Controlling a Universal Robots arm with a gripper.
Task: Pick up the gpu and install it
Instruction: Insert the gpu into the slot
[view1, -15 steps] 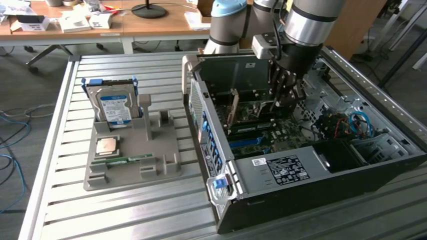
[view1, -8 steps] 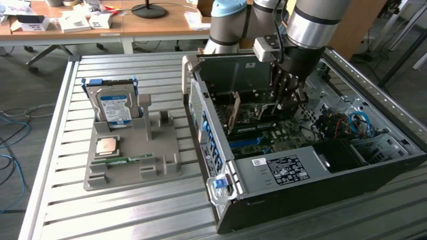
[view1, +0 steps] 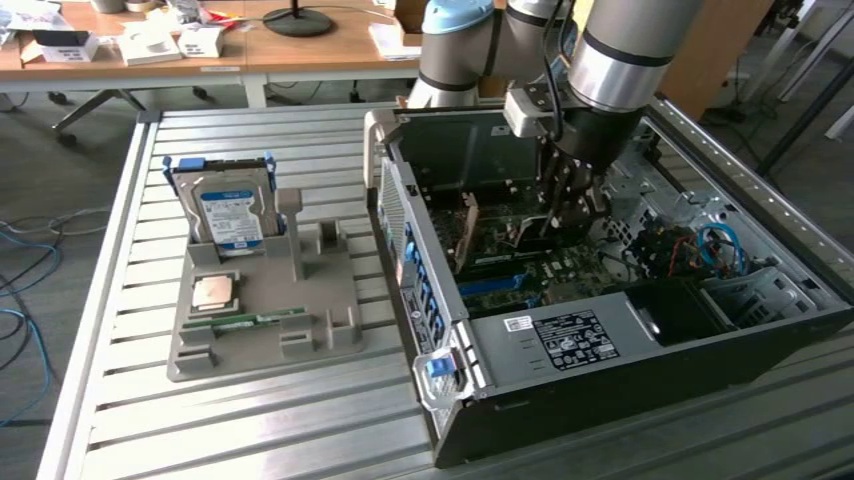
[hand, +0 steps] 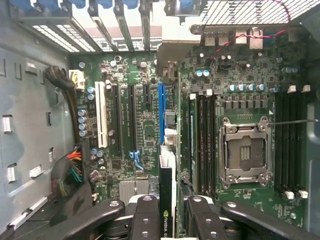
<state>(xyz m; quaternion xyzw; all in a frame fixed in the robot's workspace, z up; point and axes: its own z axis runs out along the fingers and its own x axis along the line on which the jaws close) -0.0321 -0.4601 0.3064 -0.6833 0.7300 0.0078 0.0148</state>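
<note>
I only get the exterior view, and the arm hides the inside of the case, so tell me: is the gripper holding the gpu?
Observer: Yes. The wrist view shows the gripper shut on the gpu, held edge-on between its fingers.
Operator: What is it lined up with?
Observer: The card's edge runs in line with the blue slot on the motherboard. I cannot tell whether it touches the slot.
Operator: Is anything on the CPU socket?
Observer: The CPU socket has no cooler on it, and its metal frame is exposed.
</note>
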